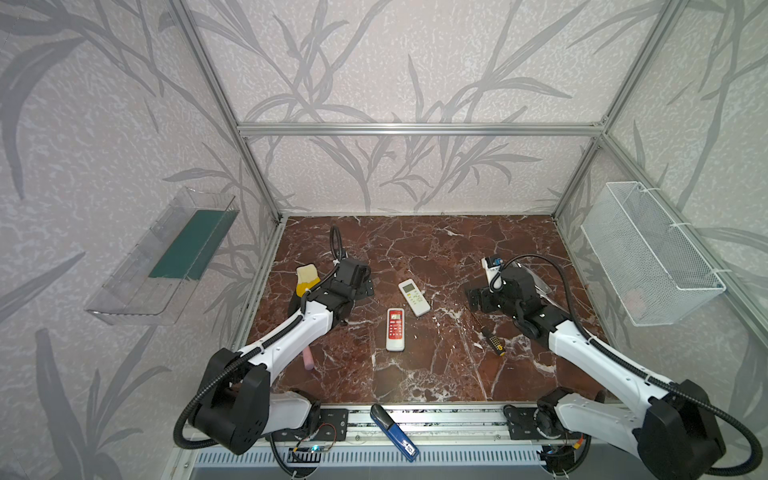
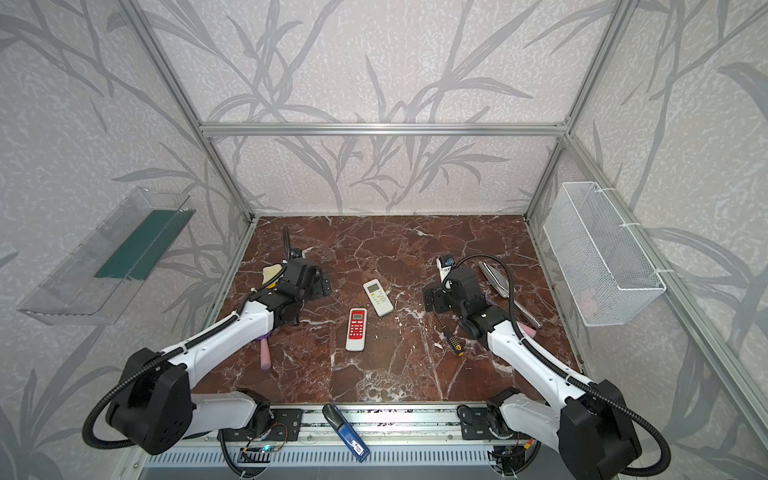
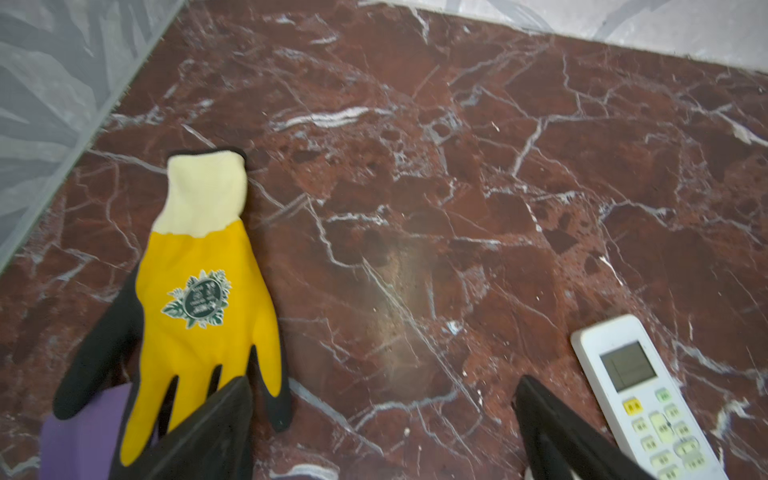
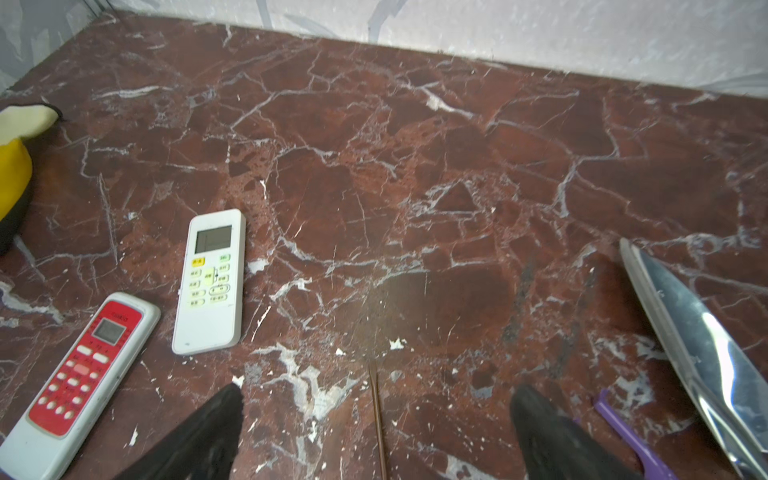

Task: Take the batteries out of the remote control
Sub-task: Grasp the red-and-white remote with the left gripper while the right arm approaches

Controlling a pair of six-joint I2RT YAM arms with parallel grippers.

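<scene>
Red marble bench carrying two arms: left gripper and right gripper, each with jaws spread wide, holding nothing, poised above the surface. Between them, both face up and apart, lie the white remote control and, nearer the front edge, the red remote control. The batteries are hidden from view.

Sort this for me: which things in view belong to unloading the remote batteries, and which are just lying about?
Job: white remote, red remote, both face up, no batteries visible; left pincer, right pincer, both open.
Lying about: yellow glove, pink cylinder, screwdriver, silver utensil, purple plastic piece, blue tool on the front rail.
</scene>
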